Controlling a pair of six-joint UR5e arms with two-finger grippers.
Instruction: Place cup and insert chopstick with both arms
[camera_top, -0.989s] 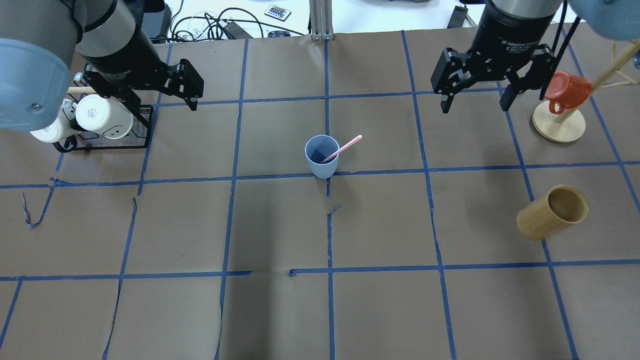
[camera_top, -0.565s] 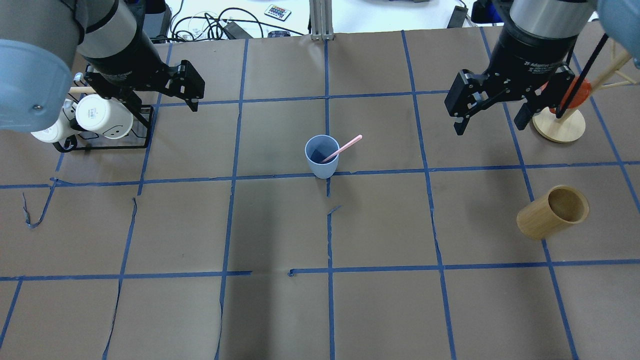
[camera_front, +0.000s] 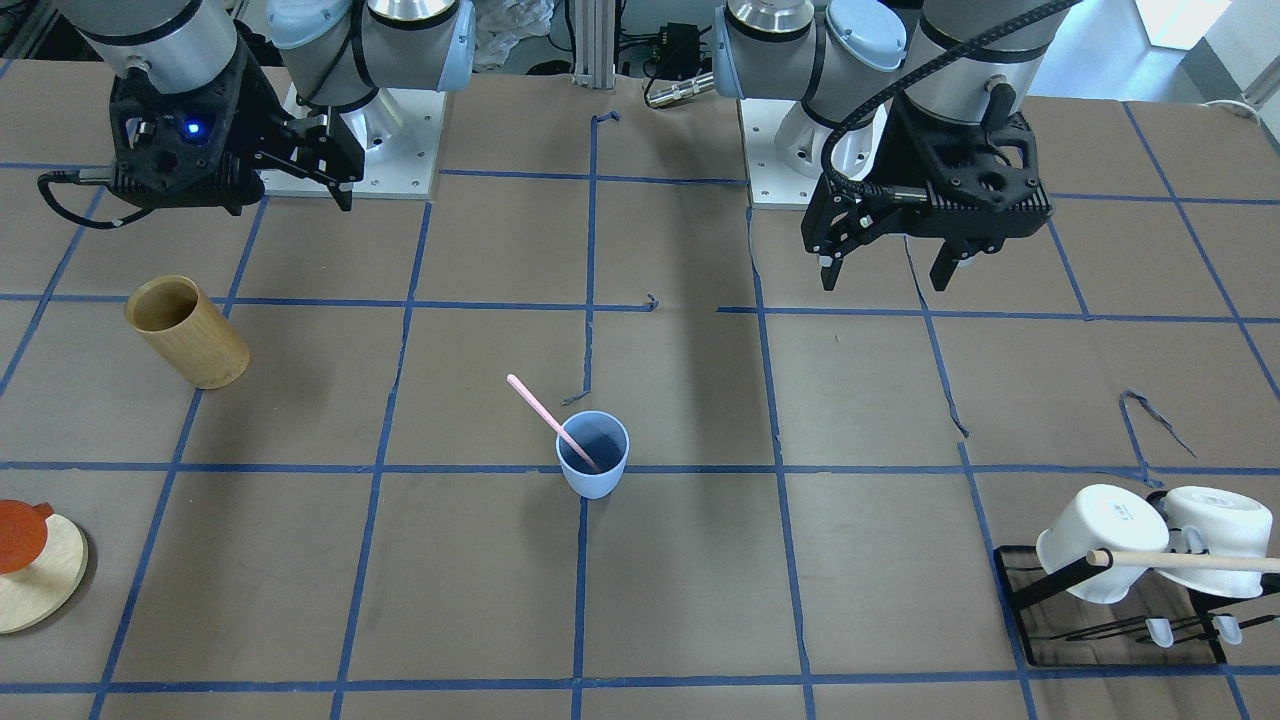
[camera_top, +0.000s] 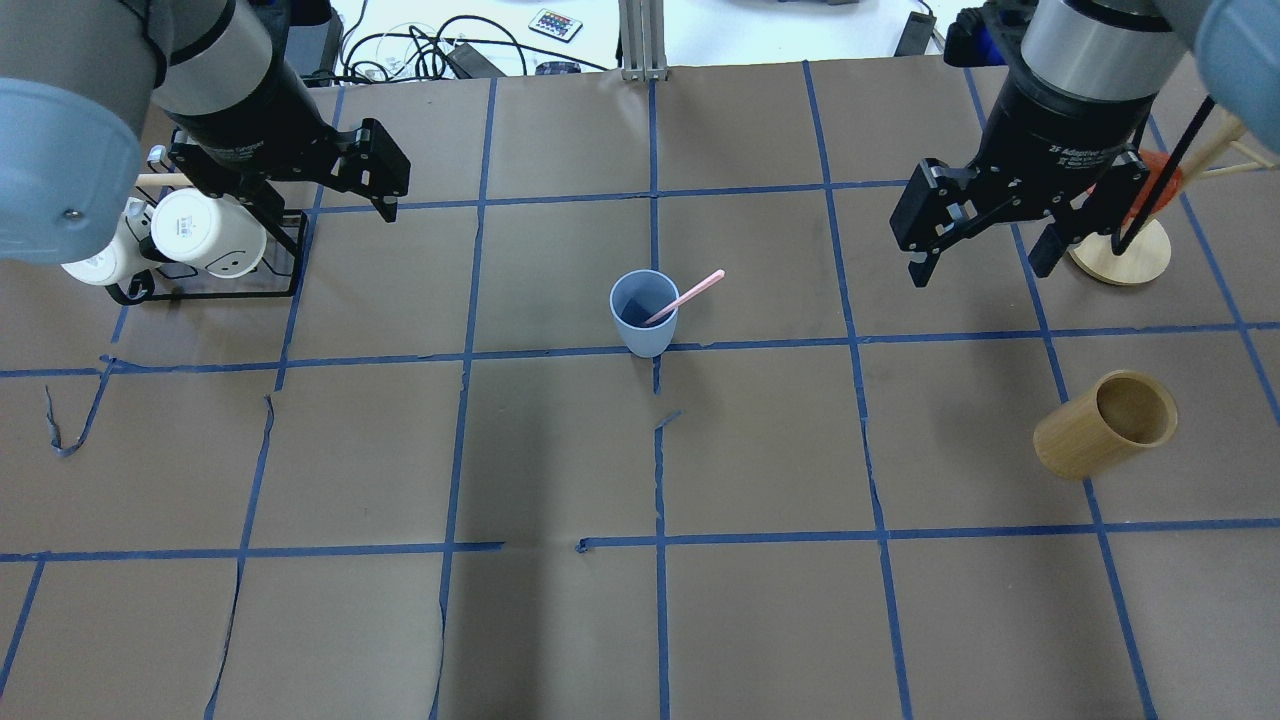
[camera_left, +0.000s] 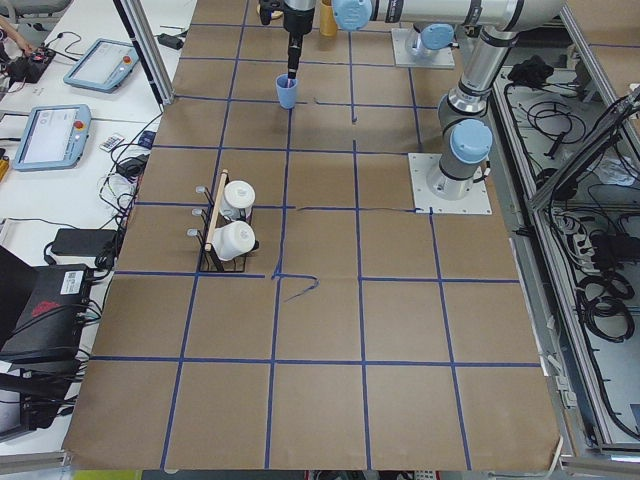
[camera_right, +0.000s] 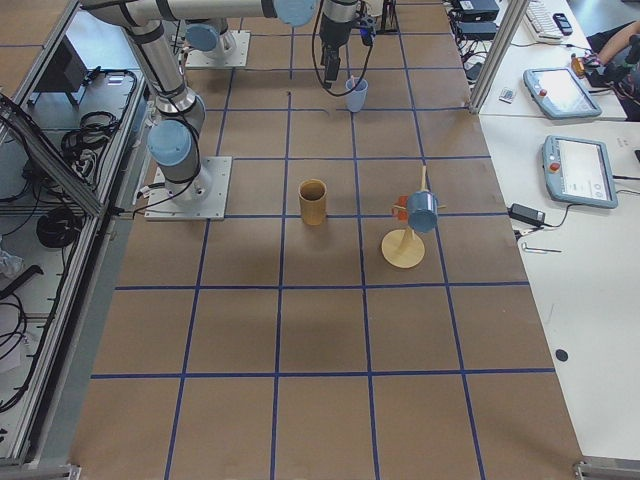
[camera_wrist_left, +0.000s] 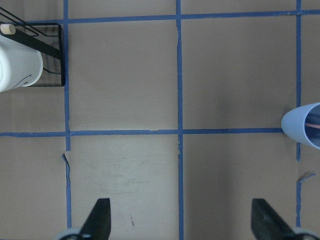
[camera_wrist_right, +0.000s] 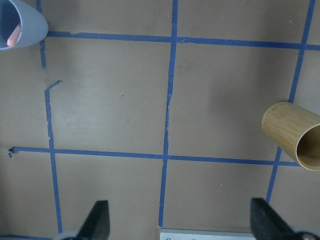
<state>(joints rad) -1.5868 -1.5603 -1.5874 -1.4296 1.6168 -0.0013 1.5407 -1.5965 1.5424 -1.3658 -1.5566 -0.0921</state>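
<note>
The light blue cup (camera_top: 643, 312) stands upright near the table's middle, also in the front view (camera_front: 592, 455). The pale pink chopstick (camera_top: 690, 294) leans inside it, its top sticking out over the rim (camera_front: 540, 405). My left gripper (camera_top: 300, 195) is open and empty, high above the bare table, far left of the cup. My right gripper (camera_top: 978, 270) is open and empty, high and far right of the cup. The left wrist view shows the cup's edge (camera_wrist_left: 305, 130) at the right, and the right wrist view shows it (camera_wrist_right: 22, 25) at the top left.
Two white mugs (camera_top: 205, 235) hang on a black rack with a wooden rod at the left. A tan bamboo cylinder (camera_top: 1105, 425) stands at the right, also in the right wrist view (camera_wrist_right: 295, 135). A wooden stand (camera_top: 1118, 250) holds a red mug behind my right gripper.
My right gripper has moved right and toward the near side. The left gripper, cup and chopstick have not moved.
</note>
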